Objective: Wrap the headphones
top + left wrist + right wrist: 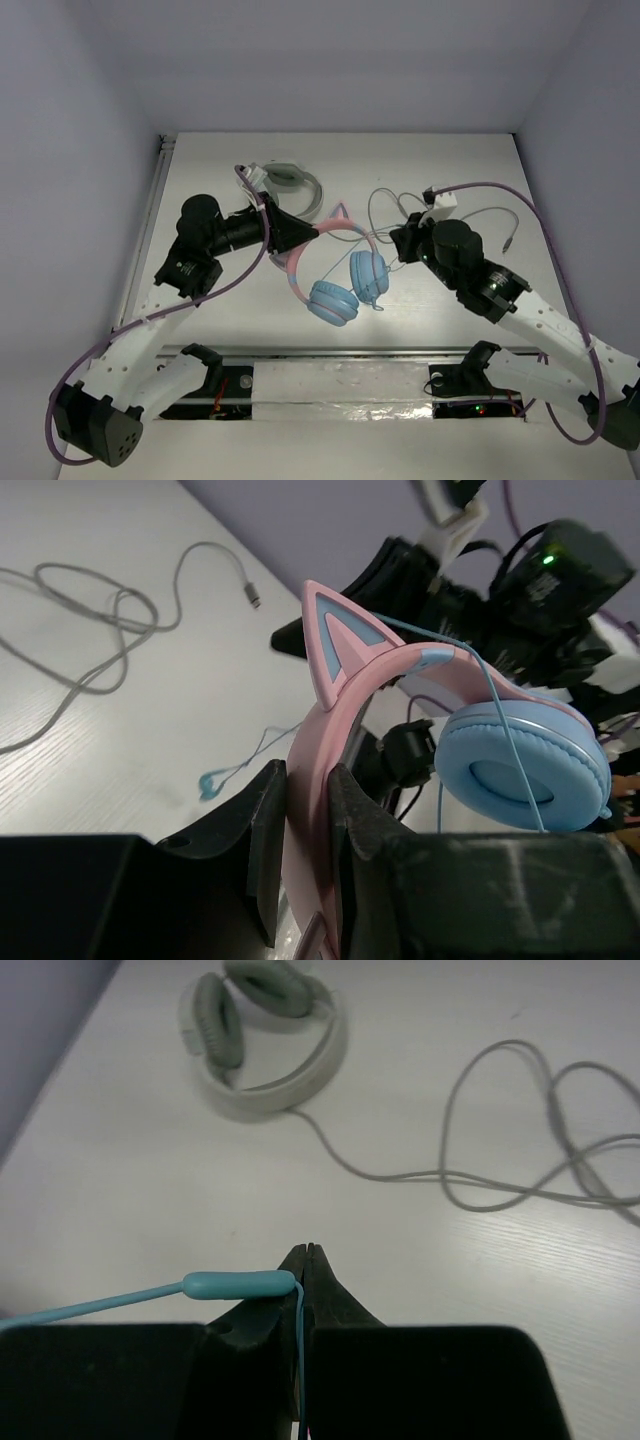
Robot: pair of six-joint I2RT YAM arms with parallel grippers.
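Currently the left pincer [303, 820] clamps the headband [345, 695] of the headphones [332, 300], judged stiff and light; the right pincer [305, 1260] pinches the limp, delicate cable [90, 1308].

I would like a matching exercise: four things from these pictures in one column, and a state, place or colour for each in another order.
1. left gripper
2. right gripper
3. headset
4. ear cups

A. light blue
B. shut on the cable
C. lies free on the table
D. shut on the headband

Pairs: 1-D, 2-B, 3-C, 4-A.
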